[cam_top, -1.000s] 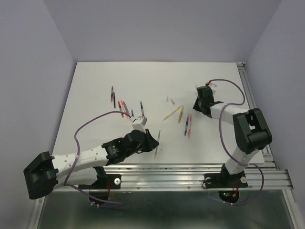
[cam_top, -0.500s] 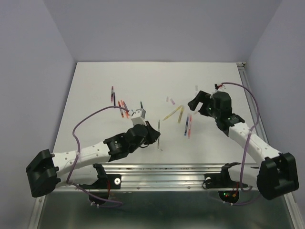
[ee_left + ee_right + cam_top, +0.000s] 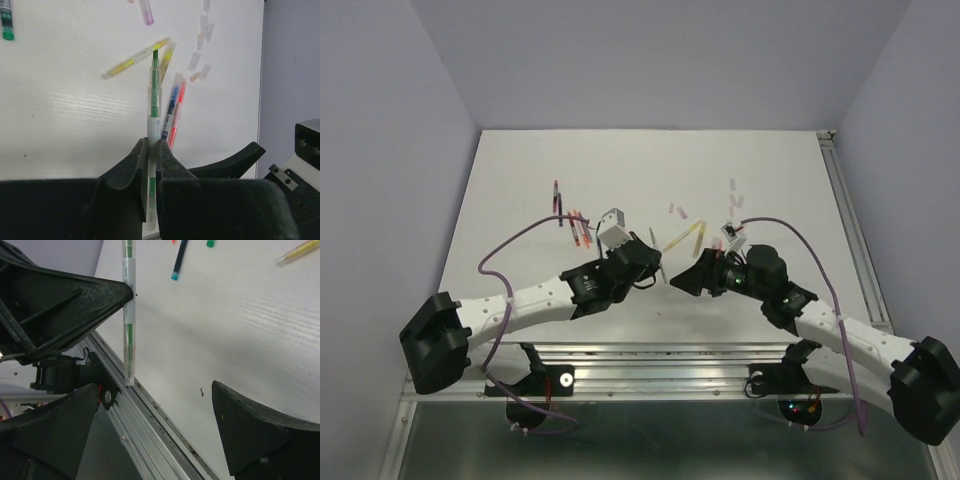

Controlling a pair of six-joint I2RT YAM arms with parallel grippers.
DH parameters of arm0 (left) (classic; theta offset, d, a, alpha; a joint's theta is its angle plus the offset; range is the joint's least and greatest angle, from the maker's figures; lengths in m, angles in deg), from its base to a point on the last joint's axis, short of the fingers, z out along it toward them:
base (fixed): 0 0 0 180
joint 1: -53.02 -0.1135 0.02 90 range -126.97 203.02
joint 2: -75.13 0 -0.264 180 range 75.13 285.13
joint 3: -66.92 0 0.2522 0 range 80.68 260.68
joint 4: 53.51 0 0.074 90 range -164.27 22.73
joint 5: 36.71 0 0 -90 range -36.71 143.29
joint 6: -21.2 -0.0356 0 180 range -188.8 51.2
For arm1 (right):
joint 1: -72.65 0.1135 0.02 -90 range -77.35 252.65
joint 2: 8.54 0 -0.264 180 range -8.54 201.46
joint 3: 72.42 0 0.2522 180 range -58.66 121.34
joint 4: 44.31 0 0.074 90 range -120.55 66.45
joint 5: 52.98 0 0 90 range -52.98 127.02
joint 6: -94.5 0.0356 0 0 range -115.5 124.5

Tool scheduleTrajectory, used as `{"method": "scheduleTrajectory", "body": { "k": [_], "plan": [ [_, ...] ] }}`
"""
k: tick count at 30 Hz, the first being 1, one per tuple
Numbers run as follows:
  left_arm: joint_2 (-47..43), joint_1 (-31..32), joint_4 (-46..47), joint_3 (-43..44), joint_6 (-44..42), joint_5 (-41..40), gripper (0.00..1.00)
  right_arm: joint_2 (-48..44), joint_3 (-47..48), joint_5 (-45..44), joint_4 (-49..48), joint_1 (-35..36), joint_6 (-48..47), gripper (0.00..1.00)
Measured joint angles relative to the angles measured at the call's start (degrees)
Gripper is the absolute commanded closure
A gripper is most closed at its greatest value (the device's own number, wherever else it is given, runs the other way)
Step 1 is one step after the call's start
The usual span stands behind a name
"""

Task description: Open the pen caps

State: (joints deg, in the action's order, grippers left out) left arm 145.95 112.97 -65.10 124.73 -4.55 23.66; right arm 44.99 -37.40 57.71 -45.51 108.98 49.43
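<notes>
My left gripper (image 3: 152,150) is shut on a thin green pen (image 3: 154,100) that sticks out ahead of the jaws, its green tip (image 3: 156,52) bare. In the right wrist view the same green pen (image 3: 129,315) hangs upright from the left gripper's fingers (image 3: 75,300), and its lower end (image 3: 129,376) is pale and translucent. My right gripper (image 3: 155,390) stands wide open just below and beside that end, touching nothing. From above, the two grippers, left (image 3: 655,262) and right (image 3: 685,280), face each other near the table's front middle. Loose pen caps (image 3: 194,60) lie off their pens on the table.
Yellow pens (image 3: 135,59), a blue pen (image 3: 170,112) and a red one (image 3: 178,112) lie past the held pen. More pens (image 3: 578,225) lie at the left. The metal rail (image 3: 150,425) along the table's near edge runs on the near side of the right gripper.
The right arm swung from the right side of the table over to the left gripper, and its jaws opened wide. The left gripper carried the green pen forward and up and stayed shut.
</notes>
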Motion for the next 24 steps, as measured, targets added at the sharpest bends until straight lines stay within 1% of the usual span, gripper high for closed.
{"method": "scheduleTrajectory", "body": {
  "k": [2,4,5,7,9,10,11,13,15,17,18,20,23,24],
  "plan": [
    [0.85,0.0,-0.04,0.42,1.36,-0.5,1.0,2.49,0.0,0.31,-2.38,1.38,0.22,0.0],
    [1.51,0.0,-0.13,0.48,2.4,-0.72,1.0,4.87,0.0,0.55,-4.61,2.45,0.39,0.03],
    [1.99,0.0,-0.31,0.48,3.04,-0.81,1.0,5.75,0.0,0.68,-5.62,3.13,0.42,0.08],
    [2.47,0.0,-0.44,0.48,3.67,-0.81,1.0,6.75,0.0,0.79,-7.02,4.26,0.48,0.14],
    [2.67,0.0,-0.57,0.48,4.17,-0.81,1.0,7.52,0.0,0.79,-8.35,5.01,0.61,0.25],
    [2.67,0.0,-0.63,0.48,4.42,-0.81,1.0,8.07,0.02,0.79,-9.25,5.33,0.81,0.28],
    [2.67,0.0,-0.66,0.48,4.72,-0.81,1.0,8.57,0.02,0.79,-10.01,5.53,0.83,0.35],
    [2.67,0.0,-0.72,0.48,5.16,-0.81,1.0,9.7,0.07,0.76,-11.13,5.88,1.2,0.37],
    [2.67,0.0,-0.72,0.48,5.42,-0.81,1.0,11.39,0.33,0.74,-11.58,6.36,1.68,0.43],
    [2.67,0.0,-0.72,0.48,5.66,-0.83,1.0,13.0,0.83,0.7,-11.87,6.86,1.88,0.51],
    [2.67,0.0,-0.74,0.48,5.7,-0.85,1.0,13.6,0.87,0.74,-12.17,7.02,1.95,0.61],
    [2.67,0.0,-0.72,0.48,5.75,-0.83,1.0,14.43,0.92,0.46,-12.66,7.45,2.47,0.65],
    [2.67,0.0,-0.72,0.48,5.73,-0.85,1.0,14.82,0.92,0.04,-13.09,8.09,3.06,0.74],
    [2.67,0.0,-0.72,0.48,5.7,-0.85,1.0,14.82,0.92,-0.13,-13.46,8.26,3.17,0.83]
  ]
}}
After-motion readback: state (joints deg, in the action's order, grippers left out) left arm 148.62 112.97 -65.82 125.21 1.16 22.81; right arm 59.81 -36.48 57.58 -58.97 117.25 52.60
